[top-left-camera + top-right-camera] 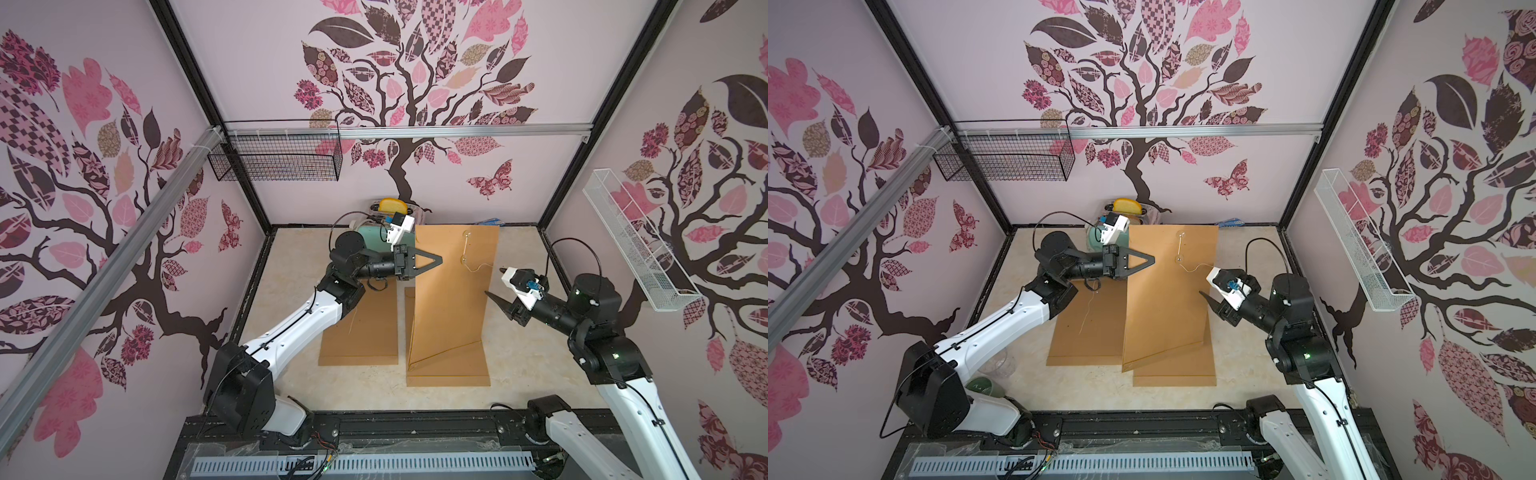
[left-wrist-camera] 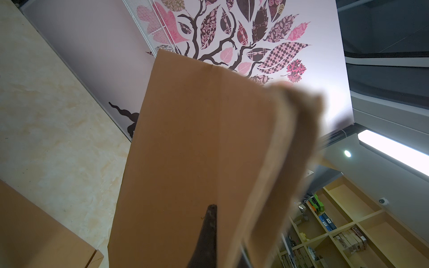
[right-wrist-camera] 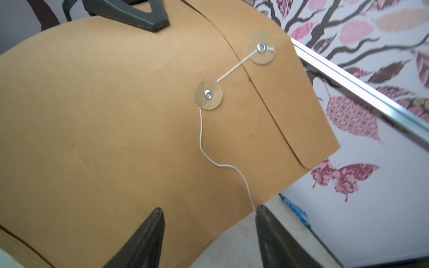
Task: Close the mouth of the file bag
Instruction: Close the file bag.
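the left gripper [image 1: 436, 261] is pinched shut on one long edge of a kraft paper file bag [image 1: 453, 299], holding its mouth end raised over the middle of the table while the bottom end hangs in the air nearer the robot's base. the right gripper [image 3: 209, 208] hangs beside the opposite edge, jaws wide and holding nothing.

the closure looks partly done. the flap [image 3: 290, 92] is folded down over the mouth, and the white string [image 3: 204, 148] runs taut from the flap button [image 3: 261, 48] to the body button [image 3: 208, 94]. from there it trails off in a slack curve that ends at one right fingertip; whether the two touch cannot be told. how many turns sit around the lower button is not clear. the loose tail probably needs catching again and winding further to secure the flap.

the cream marbled tabletop [image 1: 291, 299] also carries a second file bag [image 1: 361, 332], lying flat under the left arm. walls papered with a pink and brown tree mural [image 1: 395, 83] enclose the cell, with a black wire basket [image 1: 278, 156] and a white wire basket [image 1: 636, 245] hung on them.
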Tool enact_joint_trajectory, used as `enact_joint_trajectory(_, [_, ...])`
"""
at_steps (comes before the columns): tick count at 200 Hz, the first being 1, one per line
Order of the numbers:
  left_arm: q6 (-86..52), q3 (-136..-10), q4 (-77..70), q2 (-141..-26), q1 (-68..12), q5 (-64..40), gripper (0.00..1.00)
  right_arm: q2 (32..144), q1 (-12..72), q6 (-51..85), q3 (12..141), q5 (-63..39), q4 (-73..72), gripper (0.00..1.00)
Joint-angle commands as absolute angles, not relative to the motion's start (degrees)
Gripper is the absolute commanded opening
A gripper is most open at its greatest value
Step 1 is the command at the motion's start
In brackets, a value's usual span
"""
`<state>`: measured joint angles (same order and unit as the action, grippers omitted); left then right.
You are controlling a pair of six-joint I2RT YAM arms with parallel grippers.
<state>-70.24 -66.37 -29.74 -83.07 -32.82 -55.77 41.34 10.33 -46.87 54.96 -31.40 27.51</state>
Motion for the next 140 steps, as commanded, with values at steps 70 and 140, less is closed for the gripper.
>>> enact_joint_trajectory(70, [-70.0, -67.3, -32.3, -81.2, -32.9, -57.5, 0.00, 52.9, 10.2, -64.3, 59.1, -35.4, 22.8, 0.64])
enact_joint_trajectory(140, [-73.3, -66.2, -38.1, -81.9, -33.8, -58.2, 0.00, 54.9, 10.2, -61.2, 56.2, -38.3, 16.6, 0.30])
